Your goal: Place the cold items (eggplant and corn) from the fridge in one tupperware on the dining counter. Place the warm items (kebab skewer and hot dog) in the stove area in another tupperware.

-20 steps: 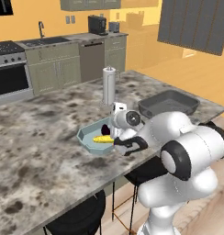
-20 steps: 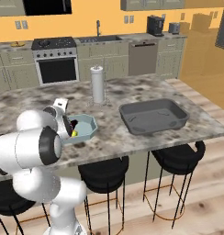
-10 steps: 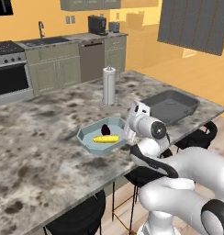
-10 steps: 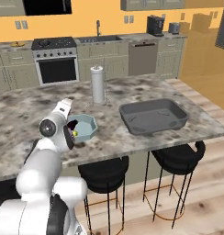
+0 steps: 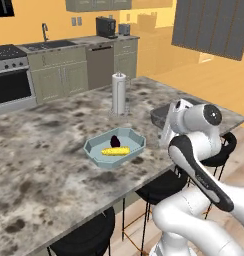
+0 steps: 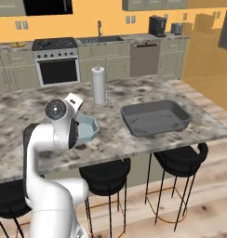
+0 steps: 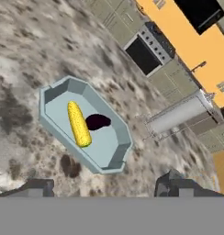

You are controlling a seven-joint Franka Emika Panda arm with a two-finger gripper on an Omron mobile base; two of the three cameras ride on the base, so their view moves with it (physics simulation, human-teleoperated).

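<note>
Now the claw [image 7: 104, 186] hangs wide open and empty above the tabletop [image 5: 39, 150], with the blue tupperware [image 7: 52, 98] just ahead of its tips; corn [image 7: 79, 123] and eggplant [image 7: 98, 121] lie inside, cold half looks done, and the warm items lie off toward the stove [image 6: 56, 45], well apart

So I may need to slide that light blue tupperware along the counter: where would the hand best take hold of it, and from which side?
Probably the near rim of the light blue tupperware, from above, one finger inside the wall and one outside. Its walls stand thin and upright, and the corn and eggplant lie mid-tray, leaving the edge free.
</note>
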